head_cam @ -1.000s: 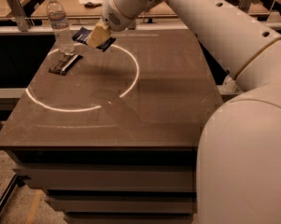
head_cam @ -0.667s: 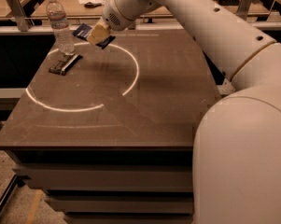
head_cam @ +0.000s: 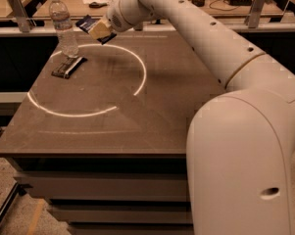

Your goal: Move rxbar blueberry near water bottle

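Note:
The water bottle (head_cam: 63, 26) stands upright at the far left of the brown table (head_cam: 117, 111), clear with a white cap. My gripper (head_cam: 99, 31) hangs above the table's far left, just right of the bottle. It is starting to open around the rxbar blueberry (head_cam: 86, 22), a dark navy wrapper that sticks out to the upper left of the fingers, held in the air and tilted. The bar's free end is a short way from the bottle, not touching it.
A narrower black bar with white edges (head_cam: 68, 66) lies on the table in front of the bottle. A bright ring of light (head_cam: 137, 84) marks the tabletop. My white arm (head_cam: 210, 43) spans from lower right to upper left. Cluttered desks stand behind the table.
My gripper with the navy bar has moved slightly left, a little closer to the bottle. The bottle and the black bar have not moved.

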Controlling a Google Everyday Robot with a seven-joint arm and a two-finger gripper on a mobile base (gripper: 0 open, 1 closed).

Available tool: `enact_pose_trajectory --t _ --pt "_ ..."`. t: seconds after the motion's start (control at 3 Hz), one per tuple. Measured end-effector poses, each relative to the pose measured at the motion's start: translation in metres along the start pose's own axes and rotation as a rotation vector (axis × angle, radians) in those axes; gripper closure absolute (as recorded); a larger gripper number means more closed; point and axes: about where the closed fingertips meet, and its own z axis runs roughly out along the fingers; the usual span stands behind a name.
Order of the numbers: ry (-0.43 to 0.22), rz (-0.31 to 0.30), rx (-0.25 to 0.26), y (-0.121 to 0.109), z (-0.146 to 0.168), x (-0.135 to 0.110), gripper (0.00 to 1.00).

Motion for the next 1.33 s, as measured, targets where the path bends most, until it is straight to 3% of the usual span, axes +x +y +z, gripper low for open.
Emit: enact_pose_trajectory --t 0.33,1.0,1.33 --pt "-0.038 0.031 -0.014 -0.009 0.023 0.004 0.59" --pt "-0.109 0.063 -0.084 -0.001 0.053 0.008 0.14" --pt "-0.108 0.063 -0.09 0.001 0.056 0.009 0.0"
